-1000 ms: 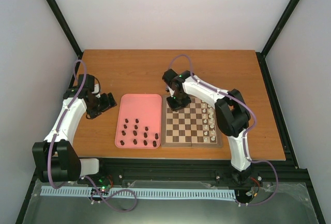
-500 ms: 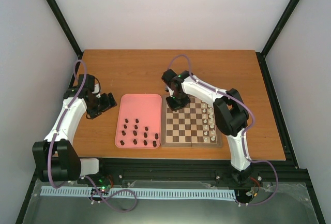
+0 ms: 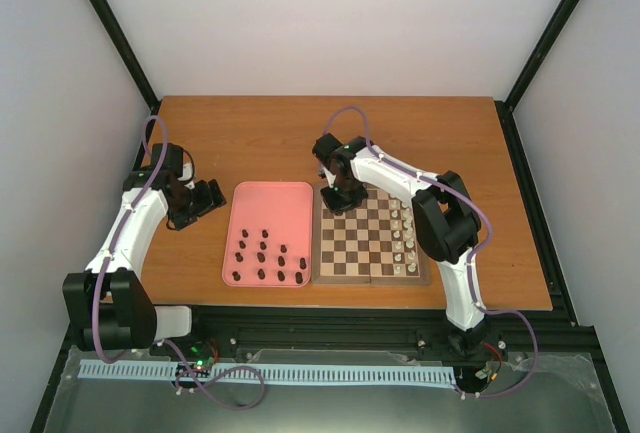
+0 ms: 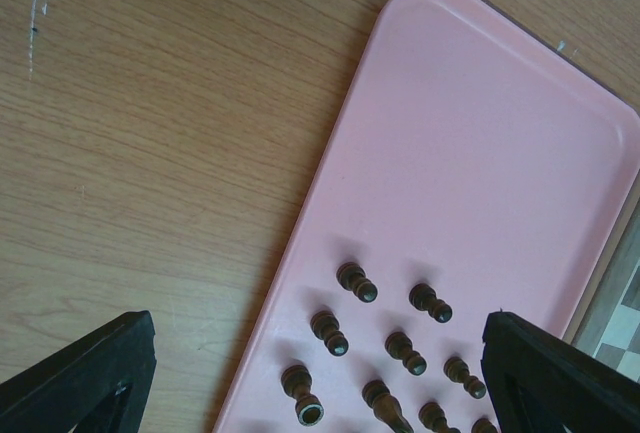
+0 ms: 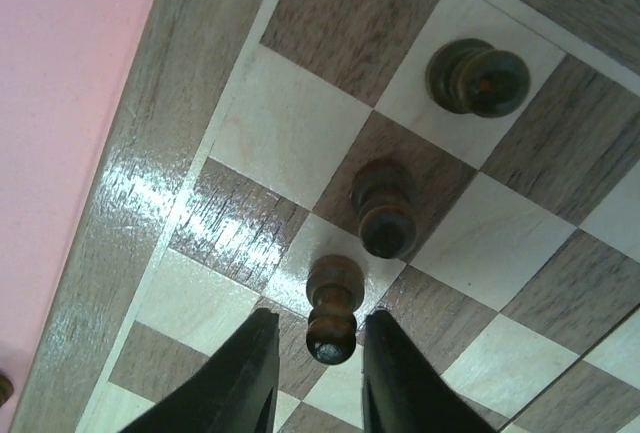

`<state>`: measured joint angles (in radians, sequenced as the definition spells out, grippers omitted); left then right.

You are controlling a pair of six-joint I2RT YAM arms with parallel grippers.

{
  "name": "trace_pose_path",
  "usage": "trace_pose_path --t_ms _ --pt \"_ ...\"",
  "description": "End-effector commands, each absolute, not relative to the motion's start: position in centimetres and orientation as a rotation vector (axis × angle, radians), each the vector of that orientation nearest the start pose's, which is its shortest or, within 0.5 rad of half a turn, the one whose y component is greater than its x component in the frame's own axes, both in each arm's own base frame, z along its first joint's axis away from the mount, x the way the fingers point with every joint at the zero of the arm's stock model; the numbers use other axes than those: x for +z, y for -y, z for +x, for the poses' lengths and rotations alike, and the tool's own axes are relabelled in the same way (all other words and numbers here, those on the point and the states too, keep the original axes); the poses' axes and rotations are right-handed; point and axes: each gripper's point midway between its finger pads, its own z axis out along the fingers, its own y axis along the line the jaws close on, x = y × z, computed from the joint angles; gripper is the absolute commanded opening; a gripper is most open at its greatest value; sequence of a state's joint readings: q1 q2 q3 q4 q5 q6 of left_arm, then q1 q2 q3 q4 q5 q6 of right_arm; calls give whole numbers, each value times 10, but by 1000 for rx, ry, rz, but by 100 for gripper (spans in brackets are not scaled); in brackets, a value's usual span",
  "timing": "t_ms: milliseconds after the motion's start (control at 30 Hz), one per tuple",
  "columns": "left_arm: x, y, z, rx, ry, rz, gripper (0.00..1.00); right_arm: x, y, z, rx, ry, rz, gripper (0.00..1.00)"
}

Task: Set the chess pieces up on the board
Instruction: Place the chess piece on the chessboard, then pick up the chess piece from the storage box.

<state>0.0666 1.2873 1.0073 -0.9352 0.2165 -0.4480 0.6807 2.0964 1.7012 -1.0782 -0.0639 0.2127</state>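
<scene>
Since a second ago, the right gripper [image 3: 338, 197] has been shifted slightly toward the far left corner of the board [image 3: 372, 253], and its elbow has been drawn a little nearer; the left arm has been left where it was, and nothing in the pink tray [image 3: 270, 203] has been disturbed.

At the right wrist, the fingers [image 5: 245, 378] are seen set narrowly apart, with one of the dark chess pieces [image 5: 333, 308] standing between them on a cream square; a sliver of board is visible between the piece and each finger, so no grip on it is shown. Two more dark pieces are stood on the squares just beyond it, one on a dark square [image 5: 385, 215] and one on a cream square [image 5: 478, 76], the three forming a straight line close to the left border of the board.

The greater number of the dark pieces [image 3: 262, 258] are gathered in the near half of the tray, which is laid just left of the board; cream-white pieces [image 3: 407, 238] are lined along the board's right side.

The left gripper [image 3: 205, 196] is held spread wide with nothing in it, over the table [image 3: 260, 133] beside the tray's left rim.
</scene>
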Motion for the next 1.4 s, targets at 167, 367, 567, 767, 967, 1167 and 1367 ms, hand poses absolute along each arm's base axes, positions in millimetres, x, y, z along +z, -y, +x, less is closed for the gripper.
trace_pose_path --t_ms 167,367,567,767,967,1167,1367 --pt "135 19 291 -417 -2707 -644 100 99 -283 314 237 -2946 -734 41" --pt "136 19 291 -421 -2707 -642 100 132 -304 296 239 -2890 -810 50" --pt "136 20 291 -428 -2705 -644 100 140 -367 275 325 -2808 -1017 59" --pt "138 22 290 -441 -2702 -642 100 109 -415 258 397 -2792 -1173 59" --pt "139 22 288 -446 -2696 -642 100 80 -426 242 402 -2820 -1252 58" --pt "139 24 289 -463 -2693 -641 100 62 -424 235 401 -2867 -1266 52" --pt "139 24 288 -458 -2694 -640 100 50 -423 225 404 -2892 -1308 46"
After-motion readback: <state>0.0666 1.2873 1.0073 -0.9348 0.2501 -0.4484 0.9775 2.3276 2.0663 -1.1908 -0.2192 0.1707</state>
